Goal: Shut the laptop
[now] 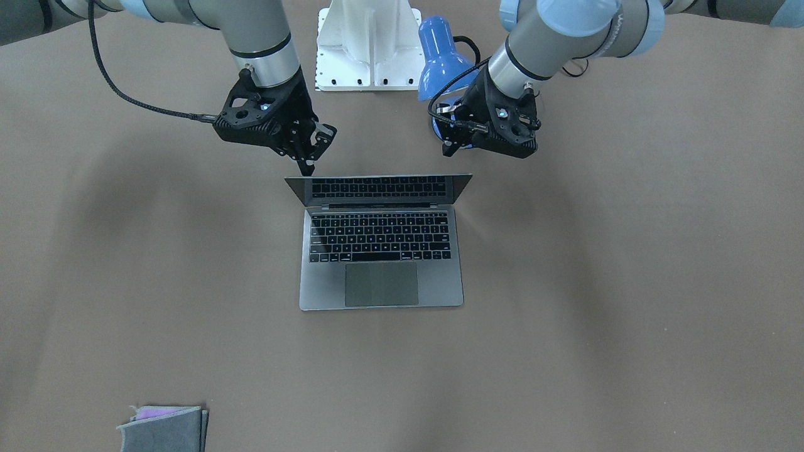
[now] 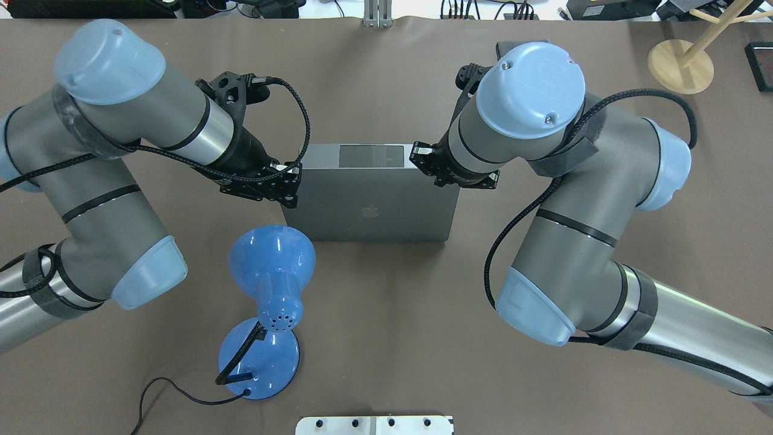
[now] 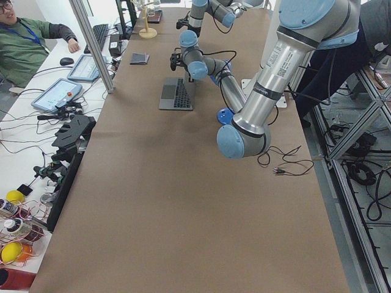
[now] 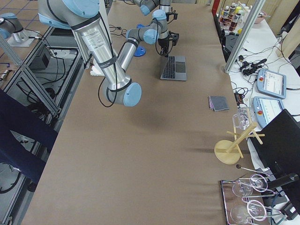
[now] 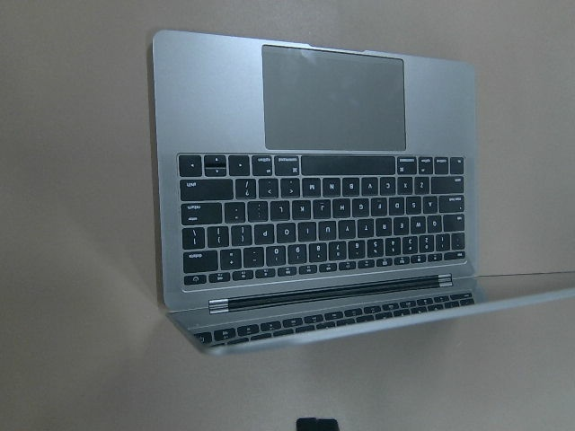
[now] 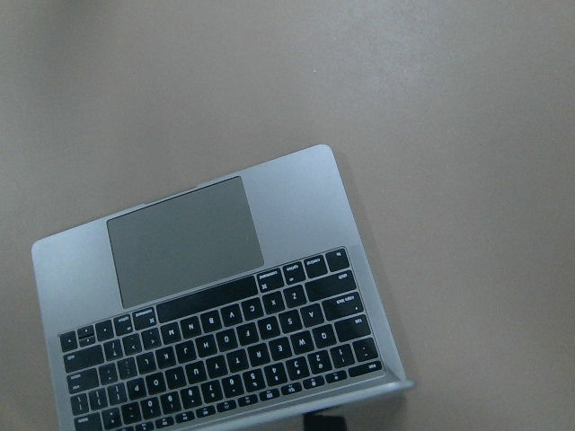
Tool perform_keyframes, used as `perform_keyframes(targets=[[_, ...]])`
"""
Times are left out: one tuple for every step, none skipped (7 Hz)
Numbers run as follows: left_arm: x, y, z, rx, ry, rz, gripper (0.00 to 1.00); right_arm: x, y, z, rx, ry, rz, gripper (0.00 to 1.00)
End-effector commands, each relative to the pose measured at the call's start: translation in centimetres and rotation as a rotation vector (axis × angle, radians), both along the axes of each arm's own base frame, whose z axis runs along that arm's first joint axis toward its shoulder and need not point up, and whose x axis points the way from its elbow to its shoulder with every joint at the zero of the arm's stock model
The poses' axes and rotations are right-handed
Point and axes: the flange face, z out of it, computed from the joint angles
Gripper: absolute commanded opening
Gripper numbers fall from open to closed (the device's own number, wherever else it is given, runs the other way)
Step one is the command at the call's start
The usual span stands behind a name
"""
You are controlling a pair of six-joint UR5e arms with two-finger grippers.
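Observation:
The space-grey laptop (image 1: 383, 285) sits open mid-table, keyboard and trackpad showing, its black screen leaning over the keys. From overhead, its lid (image 2: 368, 193) shows the apple logo. My left gripper (image 1: 450, 149) hovers just behind the lid's top corner on its side (image 2: 292, 179), fingers together, holding nothing. My right gripper (image 1: 307, 166) hovers at the other top corner (image 2: 423, 156), also shut and empty. Both wrist views look down on the keyboard (image 5: 314, 224) (image 6: 225, 359). I cannot tell whether either gripper touches the lid.
A blue desk lamp (image 2: 272, 260) stands behind the laptop, close under my left arm, with its cord trailing. A folded grey cloth (image 1: 164, 430) lies at the table's far edge. The white robot mount (image 1: 369, 44) is at the back. A wooden stand (image 2: 679, 66) is at the far right.

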Motion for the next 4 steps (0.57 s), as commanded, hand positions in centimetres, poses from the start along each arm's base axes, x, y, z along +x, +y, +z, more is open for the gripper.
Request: perform_keyframes(targets=[[0.9, -2.5, -0.5, -0.002, -0.019, -0.030, 0.00, -0.3, -0.9, 0.3, 0.007, 0.004, 0.001, 0.00], [0.8, -3.7, -0.3, 0.006, -0.029, -0.039, 0.00, -0.5, -1.5, 0.6, 0.005, 0.015, 0.002, 0.00], [0.7, -5.1, 0.5, 0.020, -0.046, -0.037, 0.00, -0.7, -2.5, 0.5, 0.010, 0.024, 0.004, 0.00], [0.8, -6.5, 0.4, 0.026, -0.055, -0.043, 0.00, -0.8, -2.7, 0.6, 0.011, 0.025, 0.005, 0.00]])
